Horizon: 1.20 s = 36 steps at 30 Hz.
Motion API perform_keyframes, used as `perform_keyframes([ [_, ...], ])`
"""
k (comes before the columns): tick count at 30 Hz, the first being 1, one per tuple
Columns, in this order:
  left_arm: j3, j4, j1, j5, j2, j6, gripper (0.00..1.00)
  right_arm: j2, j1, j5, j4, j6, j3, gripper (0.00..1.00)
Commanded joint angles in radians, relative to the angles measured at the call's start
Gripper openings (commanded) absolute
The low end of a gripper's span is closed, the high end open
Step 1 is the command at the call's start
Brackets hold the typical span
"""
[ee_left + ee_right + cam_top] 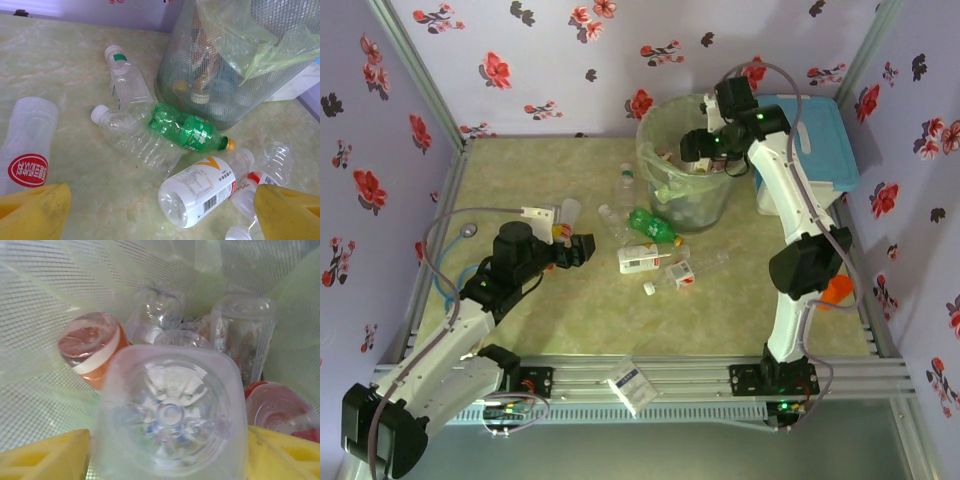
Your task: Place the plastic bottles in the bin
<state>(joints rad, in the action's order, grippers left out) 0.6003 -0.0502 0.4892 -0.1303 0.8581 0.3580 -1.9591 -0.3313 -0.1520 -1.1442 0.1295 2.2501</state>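
Over bin (705,205), bottle (170,412) vertical, base-up

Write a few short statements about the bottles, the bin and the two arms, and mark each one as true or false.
1. The green bottle lies on the table beside the bin. True.
2. The left gripper holds a bottle. False: its jaws stand open, with nothing between them.
3. The right gripper hangs above the bin. True.
4. The bin is empty. False: several bottles lie inside it.
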Motion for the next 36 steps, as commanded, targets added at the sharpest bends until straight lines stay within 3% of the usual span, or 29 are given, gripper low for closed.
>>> perform_keyframes([
  [1, 0.024, -0.016, 0.000, 0.021, 0.001, -0.002, 0.94, -0.025, -0.008, 0.051, -0.158, -0.025, 0.176, 0.80],
  [5, 0.019, -0.016, -0.001, 0.021, -0.001, -0.001, 0.94, -0.044, 0.001, 0.110, -0.155, -0.034, 0.296, 0.79],
  [9, 0.020, -0.014, -0.002, 0.021, 0.002, 0.001, 0.94, -0.039, 0.008, 0.130, -0.067, -0.022, 0.276, 0.63],
  [16, 0.012, -0.017, -0.003, 0.021, -0.011, 0.007, 0.94, -0.050, 0.005, 0.111, 0.049, -0.019, 0.123, 0.36],
  [21, 0.004, -0.014, -0.004, 0.023, -0.018, 0.010, 0.94, -0.004, -0.018, 0.098, 0.107, -0.012, -0.118, 0.27],
  [25, 0.007, -0.012, -0.005, 0.023, -0.006, 0.006, 0.94, 0.074, -0.023, 0.080, 0.197, 0.014, -0.294, 0.26],
  [30, 0.018, -0.008, -0.007, 0.034, 0.031, 0.016, 0.94, 0.094, -0.025, 0.058, 0.208, 0.030, -0.326, 0.26],
  [32, 0.033, -0.037, -0.010, 0.080, 0.048, 0.024, 0.94, 0.094, -0.025, 0.062, 0.200, 0.027, -0.287, 0.31],
  [36, 0.106, -0.188, -0.029, 0.270, 0.112, 0.023, 0.94, 0.089, -0.025, 0.075, 0.149, 0.009, -0.112, 0.53],
])
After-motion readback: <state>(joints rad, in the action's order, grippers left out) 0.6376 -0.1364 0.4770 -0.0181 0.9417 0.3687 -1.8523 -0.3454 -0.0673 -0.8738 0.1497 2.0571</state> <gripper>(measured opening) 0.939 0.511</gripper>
